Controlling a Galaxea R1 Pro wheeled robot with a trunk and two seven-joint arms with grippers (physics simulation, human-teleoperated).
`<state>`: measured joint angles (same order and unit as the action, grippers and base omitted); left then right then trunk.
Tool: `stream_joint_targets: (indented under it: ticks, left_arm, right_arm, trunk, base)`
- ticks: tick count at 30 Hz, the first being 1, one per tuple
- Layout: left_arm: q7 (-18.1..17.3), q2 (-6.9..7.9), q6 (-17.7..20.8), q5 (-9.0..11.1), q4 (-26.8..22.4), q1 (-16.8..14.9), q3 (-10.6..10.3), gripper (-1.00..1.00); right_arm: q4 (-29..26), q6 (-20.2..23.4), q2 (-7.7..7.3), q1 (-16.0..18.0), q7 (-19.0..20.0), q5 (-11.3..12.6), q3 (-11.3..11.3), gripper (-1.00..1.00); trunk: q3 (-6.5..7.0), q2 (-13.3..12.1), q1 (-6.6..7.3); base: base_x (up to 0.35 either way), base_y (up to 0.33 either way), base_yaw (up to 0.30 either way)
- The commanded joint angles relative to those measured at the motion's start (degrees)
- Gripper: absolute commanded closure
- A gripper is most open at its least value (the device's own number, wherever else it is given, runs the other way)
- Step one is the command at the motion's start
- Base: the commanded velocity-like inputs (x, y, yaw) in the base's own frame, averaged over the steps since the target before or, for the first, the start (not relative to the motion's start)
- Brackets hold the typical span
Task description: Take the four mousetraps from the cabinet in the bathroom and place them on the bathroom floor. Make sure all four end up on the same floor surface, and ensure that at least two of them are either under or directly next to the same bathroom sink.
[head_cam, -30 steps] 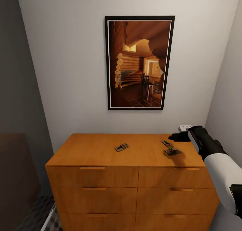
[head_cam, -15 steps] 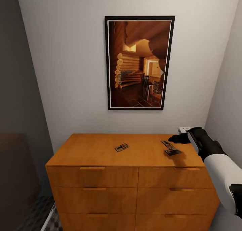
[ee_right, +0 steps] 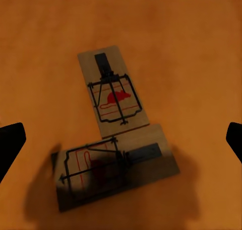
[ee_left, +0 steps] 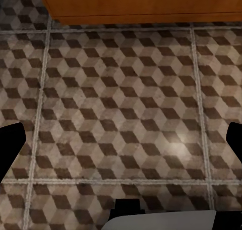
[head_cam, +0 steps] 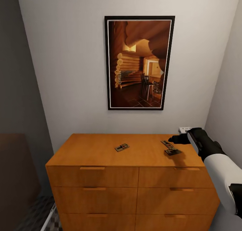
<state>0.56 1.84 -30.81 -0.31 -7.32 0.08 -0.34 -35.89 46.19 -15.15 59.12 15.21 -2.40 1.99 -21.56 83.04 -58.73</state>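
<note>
Mousetraps, small flat rectangular wooden plates with thin dark wire parts, are found on top of the cabinet (head_cam: 101, 150), a wide low orange-brown wooden chest with drawers and slim bar handles. Three are counted in the head view. One mousetrap (head_cam: 122, 147) lies alone near the middle of the top. Two more lie at the right end: the rear mousetrap (head_cam: 167, 144) and the front mousetrap (head_cam: 172, 152), touching at their ends. In the right wrist view the same pair is seen, the rear mousetrap (ee_right: 113, 90) with a red mouse print and the front mousetrap (ee_right: 113, 169) partly in shadow.

The right gripper (head_cam: 175, 137), black, is held above the right-hand pair, apart from them. Its fingers (ee_right: 10, 144) are spread wide at the edges of the wrist view, with nothing between them.

The left gripper (ee_left: 121, 139) is likewise seen parted and unloaded, pointed down at the bathroom floor (ee_left: 121, 114), square tiles printed with a brown, beige and white cube pattern, with the cabinet base (ee_left: 141, 3) nearby.

A black-framed picture of a log interior (head_cam: 139, 62) is noted on the pale wall behind the cabinet.
</note>
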Motion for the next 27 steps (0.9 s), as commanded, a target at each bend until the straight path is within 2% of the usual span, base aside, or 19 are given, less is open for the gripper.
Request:
stream_joint_targets:
  ticks: [1, 9, 15, 21, 27]
  left_arm:
    - [0.1, 0.01, -0.1, 0.0, -0.1, 0.0, -0.1, -1.00]
    - [0.1, 0.01, -0.1, 0.0, -0.1, 0.0, 0.0, -1.00]
    - [0.1, 0.01, -0.1, 0.0, -0.1, 0.0, 0.0, -1.00]
    - [0.1, 0.01, -0.1, 0.0, -0.1, 0.0, 0.0, -1.00]
    - [0.0, 0.01, 0.0, 0.0, 0.0, 0.0, 0.0, -1.00]
  right_arm:
    - [0.1, -0.1, -0.06, 0.0, 0.3, -0.3, 0.2, -1.00]
    - [1.3, -1.9, -0.04, 0.0, 1.9, -0.3, 0.3, -1.00]
    - [2.0, -2.2, -0.05, 0.0, 6.2, -0.5, 0.3, -1.00]
    - [2.1, -3.2, -0.06, 0.0, 8.1, -3.2, 0.4, -1.00]
    - [3.4, -4.9, -0.06, 0.0, 9.1, -4.6, 0.5, -1.00]
  trunk:
    - [-0.06, 0.0, 0.00]
    - [-0.06, 0.0, 0.00]
    - [-0.06, 0.0, 0.00]
    - [-0.06, 0.0, 0.00]
    - [-0.06, 0.0, 0.00]
  base:
    - [0.000, 0.000, 0.000]
    - [0.000, 0.000, 0.000]
    - [0.000, 0.000, 0.000]
    - [0.000, 0.000, 0.000]
    - [0.000, 0.000, 0.000]
